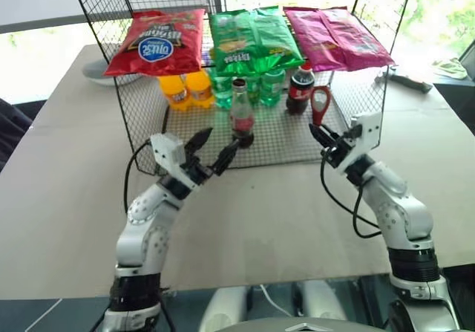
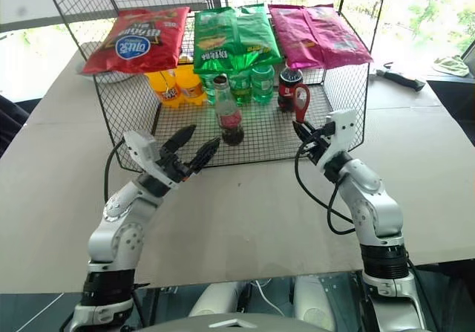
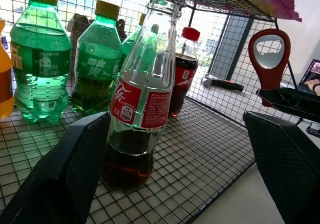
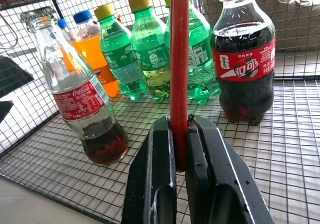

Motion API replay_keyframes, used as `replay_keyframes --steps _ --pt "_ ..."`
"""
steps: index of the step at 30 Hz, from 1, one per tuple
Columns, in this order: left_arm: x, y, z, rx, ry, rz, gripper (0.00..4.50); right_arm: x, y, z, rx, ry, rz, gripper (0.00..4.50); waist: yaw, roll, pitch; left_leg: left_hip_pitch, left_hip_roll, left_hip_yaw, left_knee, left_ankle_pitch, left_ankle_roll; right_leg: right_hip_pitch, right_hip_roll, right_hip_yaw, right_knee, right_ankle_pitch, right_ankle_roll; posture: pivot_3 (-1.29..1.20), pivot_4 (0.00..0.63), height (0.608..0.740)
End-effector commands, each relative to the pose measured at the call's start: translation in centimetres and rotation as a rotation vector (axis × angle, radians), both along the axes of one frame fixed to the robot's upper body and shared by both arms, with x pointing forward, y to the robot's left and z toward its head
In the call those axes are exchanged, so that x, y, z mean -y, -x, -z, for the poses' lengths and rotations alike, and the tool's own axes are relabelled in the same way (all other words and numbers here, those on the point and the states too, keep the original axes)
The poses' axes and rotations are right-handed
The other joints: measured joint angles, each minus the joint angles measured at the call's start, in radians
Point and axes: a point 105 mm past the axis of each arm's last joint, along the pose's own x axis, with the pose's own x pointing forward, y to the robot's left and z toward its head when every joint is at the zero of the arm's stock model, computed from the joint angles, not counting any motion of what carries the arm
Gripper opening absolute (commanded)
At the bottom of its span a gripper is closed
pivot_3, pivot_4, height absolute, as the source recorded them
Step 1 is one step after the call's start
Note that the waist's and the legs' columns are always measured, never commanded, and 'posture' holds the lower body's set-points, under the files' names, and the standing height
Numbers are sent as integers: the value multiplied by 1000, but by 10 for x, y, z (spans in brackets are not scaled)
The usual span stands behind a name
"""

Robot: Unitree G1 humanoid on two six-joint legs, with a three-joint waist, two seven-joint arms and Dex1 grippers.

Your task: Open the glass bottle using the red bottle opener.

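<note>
The left gripper (image 1: 213,145) hangs just left of the glass bottle (image 1: 241,114), fingers spread wide and empty. The bottle stands upright on the wire rack (image 1: 282,135), cap still on. Judged rigid, smooth, fragile and nearly empty, it is best gripped at the labelled body. Right of the bottle, the right gripper (image 1: 321,134) is clamped on the red bottle opener (image 1: 320,104). The rack rests on a beige table (image 1: 245,213) near bright windows.

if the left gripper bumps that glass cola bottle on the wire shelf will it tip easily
Probably, yes. The glass bottle is tall and slim on a small base, standing on a wire grid shelf. Its cola sits low, which should steady it somewhat. Smooth glass may slip between the open left gripper fingers.
</note>
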Motion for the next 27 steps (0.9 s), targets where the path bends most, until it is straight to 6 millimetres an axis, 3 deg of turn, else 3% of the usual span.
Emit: replay_keyframes --steps 1,12,19,22,24,27 --pt "7 -14 -4 105 -108 -42 4396 -1 3 -12 70 11 -8 0 0 0 0 0 0 0 0 0 0 0 0 0 0 0 0 0 150 740" --pt "23 -70 0 185 -240 -118 4396 -10 5 -9 81 27 -1 0 -3 0 0 0 0 0 1 0 0 0 2 0 2 0 0 0 150 740" --pt "34 -89 -7 198 -239 -102 4396 -11 8 -2 82 42 10 0 -4 0 0 0 -1 0 2 0 0 0 2 0 4 0 0 0 150 740" --pt "36 -94 -7 181 -228 -100 3626 -12 9 1 88 69 9 0 -6 0 0 0 -1 0 2 0 0 -1 2 0 4 0 0 0 150 740" --pt "36 -95 -7 178 -222 -95 2773 -13 10 3 93 84 3 0 -6 0 0 0 -1 0 2 0 0 -1 2 0 5 0 0 0 150 740" --pt "36 -94 -9 182 -213 -89 2764 -13 10 3 99 82 6 0 -6 0 0 0 -1 0 3 0 0 -1 2 0 6 0 0 0 150 740"
